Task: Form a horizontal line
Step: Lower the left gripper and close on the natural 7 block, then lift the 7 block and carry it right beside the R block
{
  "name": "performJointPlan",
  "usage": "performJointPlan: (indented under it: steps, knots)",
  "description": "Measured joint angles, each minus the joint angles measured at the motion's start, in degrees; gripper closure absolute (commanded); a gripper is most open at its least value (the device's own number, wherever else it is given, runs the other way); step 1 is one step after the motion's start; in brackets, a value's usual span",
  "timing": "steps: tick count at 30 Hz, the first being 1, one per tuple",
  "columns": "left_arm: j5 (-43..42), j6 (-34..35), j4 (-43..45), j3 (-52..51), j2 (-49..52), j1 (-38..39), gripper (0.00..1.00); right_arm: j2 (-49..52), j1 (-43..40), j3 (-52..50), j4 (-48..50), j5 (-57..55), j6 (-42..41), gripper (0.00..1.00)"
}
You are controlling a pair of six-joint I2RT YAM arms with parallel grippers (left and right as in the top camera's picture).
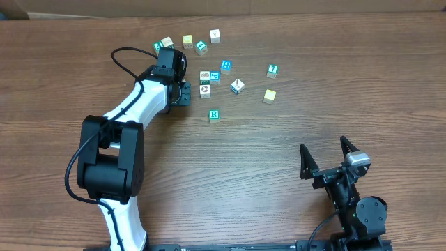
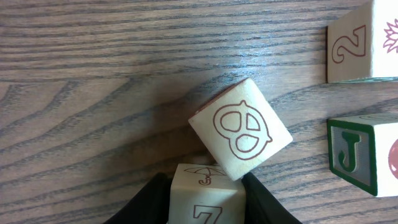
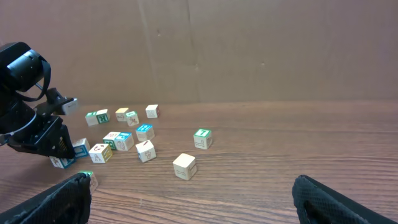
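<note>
Several lettered wooden blocks lie scattered at the far middle of the table, among them an R block (image 1: 214, 115) and a T block (image 1: 272, 70). My left gripper (image 1: 182, 94) points down at their left side. In the left wrist view it (image 2: 205, 186) is closing on a cream block with a 7 and an umbrella (image 2: 204, 202). A tilted cream block with a pretzel drawing (image 2: 241, 127) touches that block's far corner. A block with a 2 (image 2: 351, 43) and a green J block (image 2: 357, 152) sit to the right. My right gripper (image 1: 326, 155) is open and empty at the near right.
More blocks sit behind the left arm, near the table's far edge (image 1: 187, 41). A green block (image 3: 185, 166) and a yellow block (image 1: 270, 95) lie furthest right. A cardboard wall stands behind the table (image 3: 249, 50).
</note>
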State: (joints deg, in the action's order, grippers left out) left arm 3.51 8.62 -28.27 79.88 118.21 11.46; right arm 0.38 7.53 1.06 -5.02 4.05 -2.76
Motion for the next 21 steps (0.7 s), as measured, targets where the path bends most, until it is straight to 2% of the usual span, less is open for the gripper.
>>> performJointPlan:
  steps: [11, 21]
  knots:
    - [-0.1, 0.3, -1.2, 0.5, 0.0, 0.0, 0.8, 0.0, 0.0, 0.0, 0.0, 0.0, 0.0, 0.0]
    - [-0.1, 0.4, -12.6, 8.4, 0.0, 0.0, 0.89, 0.0, 0.0, 0.0, 0.0, 0.0, 0.0, 0.0]
